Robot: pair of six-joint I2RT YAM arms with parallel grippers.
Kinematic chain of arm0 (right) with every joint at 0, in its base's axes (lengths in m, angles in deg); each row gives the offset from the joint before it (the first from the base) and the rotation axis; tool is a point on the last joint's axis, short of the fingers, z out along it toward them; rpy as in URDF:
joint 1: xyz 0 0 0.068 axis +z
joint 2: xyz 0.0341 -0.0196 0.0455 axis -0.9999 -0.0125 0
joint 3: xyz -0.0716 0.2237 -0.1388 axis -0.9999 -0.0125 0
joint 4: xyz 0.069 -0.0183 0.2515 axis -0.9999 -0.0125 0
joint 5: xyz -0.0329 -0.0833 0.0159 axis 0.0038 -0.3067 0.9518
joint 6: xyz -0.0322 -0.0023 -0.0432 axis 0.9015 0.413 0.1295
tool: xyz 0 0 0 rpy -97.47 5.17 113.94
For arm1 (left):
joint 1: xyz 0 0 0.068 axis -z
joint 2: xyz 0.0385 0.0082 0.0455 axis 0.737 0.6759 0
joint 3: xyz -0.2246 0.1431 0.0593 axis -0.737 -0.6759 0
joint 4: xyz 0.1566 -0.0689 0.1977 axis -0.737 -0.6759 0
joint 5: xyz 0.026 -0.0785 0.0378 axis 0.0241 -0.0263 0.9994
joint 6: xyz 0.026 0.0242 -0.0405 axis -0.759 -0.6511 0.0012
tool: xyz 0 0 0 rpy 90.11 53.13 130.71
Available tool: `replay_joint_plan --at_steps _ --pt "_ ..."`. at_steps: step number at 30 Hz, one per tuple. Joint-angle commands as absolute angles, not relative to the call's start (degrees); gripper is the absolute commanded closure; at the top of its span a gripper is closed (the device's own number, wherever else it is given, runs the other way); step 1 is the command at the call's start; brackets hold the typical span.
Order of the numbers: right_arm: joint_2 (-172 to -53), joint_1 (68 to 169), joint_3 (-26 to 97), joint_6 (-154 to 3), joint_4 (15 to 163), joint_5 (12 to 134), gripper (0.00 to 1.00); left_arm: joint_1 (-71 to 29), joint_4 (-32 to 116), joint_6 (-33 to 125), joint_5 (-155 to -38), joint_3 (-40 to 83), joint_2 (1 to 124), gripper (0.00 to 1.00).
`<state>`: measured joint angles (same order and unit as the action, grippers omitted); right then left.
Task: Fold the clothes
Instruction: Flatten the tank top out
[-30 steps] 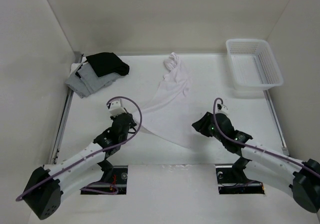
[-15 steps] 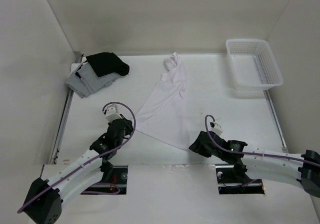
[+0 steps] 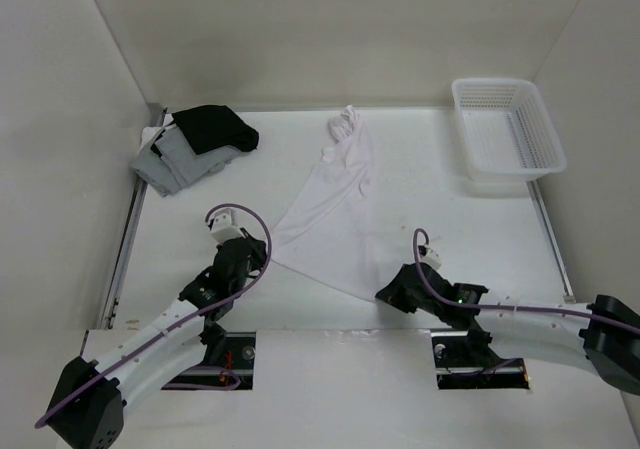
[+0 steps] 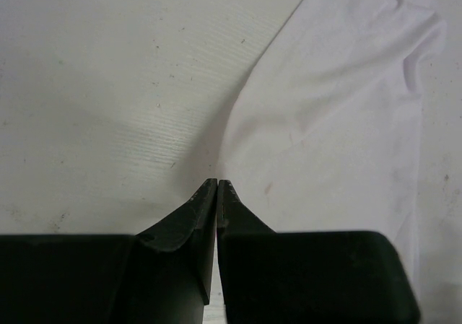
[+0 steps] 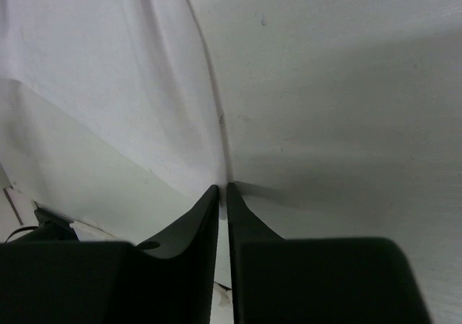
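Pinching clothes (image 3: 335, 209) corners | L gripper (image 3: 264, 254) – R gripper (image 3: 381, 294) | both arms low

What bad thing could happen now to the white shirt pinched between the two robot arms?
1. The left fingers and right fingers pinch only the very edge of the thin shirt, so it might slip out if they pull.
2. The shirt's far end lies bunched up near the back of the table, so a fold from here could come out lumpy and crooked.
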<state>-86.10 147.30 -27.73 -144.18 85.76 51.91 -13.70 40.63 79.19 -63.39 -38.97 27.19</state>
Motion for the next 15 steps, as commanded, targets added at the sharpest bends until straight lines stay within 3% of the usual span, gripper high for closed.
replay_joint_plan --at_steps 1,5,8,15 --pt "-85.0 146.4 -28.0 -142.0 90.6 52.4 0.89 -13.9 43.2 79.3 -63.9 -37.3 26.4 0.97" --pt "-79.2 145.3 -25.2 -136.5 90.1 52.1 1.00 -14.0 42.4 77.8 -63.6 -33.2 25.0 0.97" --pt "-70.9 144.6 -18.1 -131.7 83.2 50.7 1.00 -14.6 40.0 75.5 -63.6 -26.6 22.5 0.98" --pt "-67.5 147.9 18.1 -112.3 60.6 35.4 1.00 -13.4 39.0 70.1 -60.1 -2.2 19.4 0.98"
